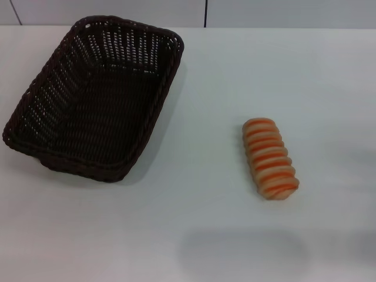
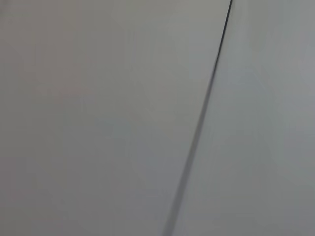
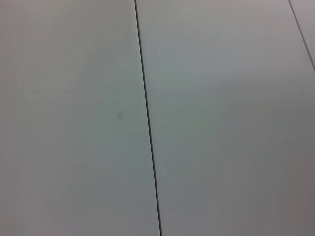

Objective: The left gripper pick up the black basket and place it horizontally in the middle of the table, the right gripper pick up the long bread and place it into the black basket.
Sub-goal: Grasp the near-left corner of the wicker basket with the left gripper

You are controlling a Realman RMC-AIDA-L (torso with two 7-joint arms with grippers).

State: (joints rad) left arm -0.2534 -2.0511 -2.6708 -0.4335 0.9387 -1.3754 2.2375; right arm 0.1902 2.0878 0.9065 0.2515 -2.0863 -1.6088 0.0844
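Dark basket, striped bread, white table.
You see the basket (image 1: 94, 97) in brown-black wicker, its open weave speckled with pale gaps and its rim braided. The bread (image 1: 270, 158) is tan with orange-red crosswise stripes. The table (image 1: 194, 235) is plain white. Both wrist views give you pale grey panels crossed by thin dark seams.

It looks like a plain test room, not a home. A bare white table (image 1: 194, 235) stands by a smooth pale wall (image 1: 282, 13) of flat panels with thin dark lines between them.
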